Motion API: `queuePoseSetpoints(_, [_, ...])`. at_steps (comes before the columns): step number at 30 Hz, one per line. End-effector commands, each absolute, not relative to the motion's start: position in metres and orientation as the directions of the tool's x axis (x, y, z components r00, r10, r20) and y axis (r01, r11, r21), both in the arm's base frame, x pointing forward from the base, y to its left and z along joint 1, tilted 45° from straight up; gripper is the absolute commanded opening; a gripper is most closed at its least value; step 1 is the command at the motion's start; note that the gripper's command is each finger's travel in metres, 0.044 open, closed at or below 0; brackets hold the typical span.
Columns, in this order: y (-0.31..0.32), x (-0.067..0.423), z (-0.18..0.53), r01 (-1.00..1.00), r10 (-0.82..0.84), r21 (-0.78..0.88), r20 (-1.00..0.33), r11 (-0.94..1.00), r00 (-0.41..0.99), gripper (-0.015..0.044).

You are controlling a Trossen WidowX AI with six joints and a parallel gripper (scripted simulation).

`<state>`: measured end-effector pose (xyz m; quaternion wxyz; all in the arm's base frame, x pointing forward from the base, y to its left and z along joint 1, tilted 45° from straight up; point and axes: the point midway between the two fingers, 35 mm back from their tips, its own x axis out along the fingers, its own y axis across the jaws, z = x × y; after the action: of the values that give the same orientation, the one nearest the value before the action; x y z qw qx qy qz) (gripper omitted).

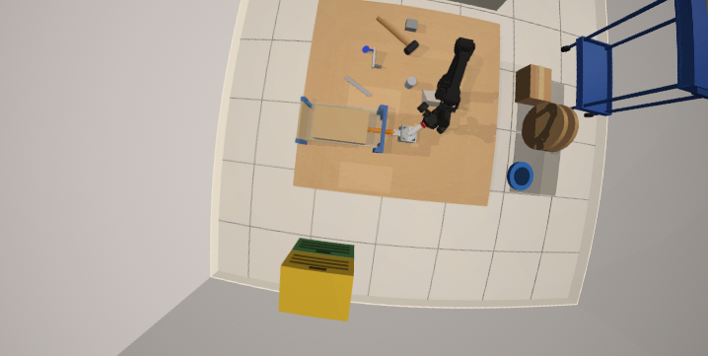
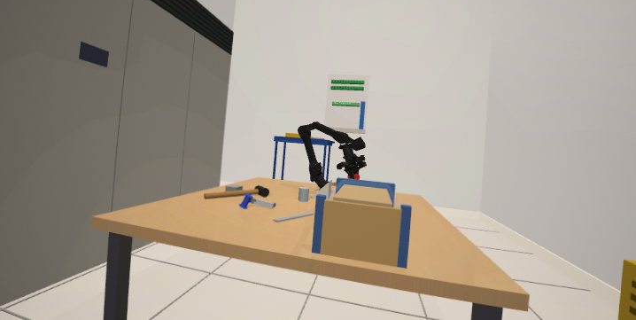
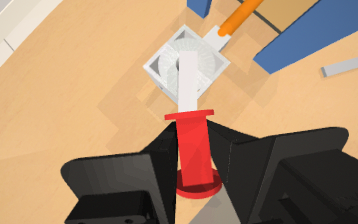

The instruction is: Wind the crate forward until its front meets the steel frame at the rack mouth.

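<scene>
My gripper (image 3: 188,124) (image 1: 424,124) (image 2: 353,176) is shut on the red grip (image 3: 195,155) of the winch handle. The handle's white arm (image 3: 189,80) reaches over the top of the grey winch (image 3: 211,61) (image 1: 406,134), and its far end sits above the winch's middle. The key itself is hidden. An orange strap (image 3: 237,17) (image 1: 380,130) runs from the winch through the blue frame (image 1: 385,115) (image 2: 365,183) to the tan crate (image 1: 336,123) (image 2: 362,229). The crate sits flat in the cubby, a little behind the frame.
A blue-knobbed crank (image 1: 373,58) (image 2: 252,202), a hammer (image 1: 395,35) (image 2: 236,193), a grey bar (image 1: 358,86) (image 2: 293,216), a grey cylinder (image 1: 410,82) (image 2: 303,193) and a grey block (image 1: 411,24) lie on the bench. A pale block (image 1: 429,97) stands by the arm.
</scene>
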<state>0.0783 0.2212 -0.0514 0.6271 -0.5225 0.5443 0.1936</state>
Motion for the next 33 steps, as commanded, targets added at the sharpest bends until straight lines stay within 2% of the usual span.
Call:
queuePoseSetpoints(1, [0.211,0.091,-0.045,-0.795,-0.351,-0.481,-0.864,0.37,0.36,0.0])
queuePoseSetpoints(33, [0.205,0.122,-0.034,-0.794,-0.352,-0.483,-0.863,0.37,0.362,0.0])
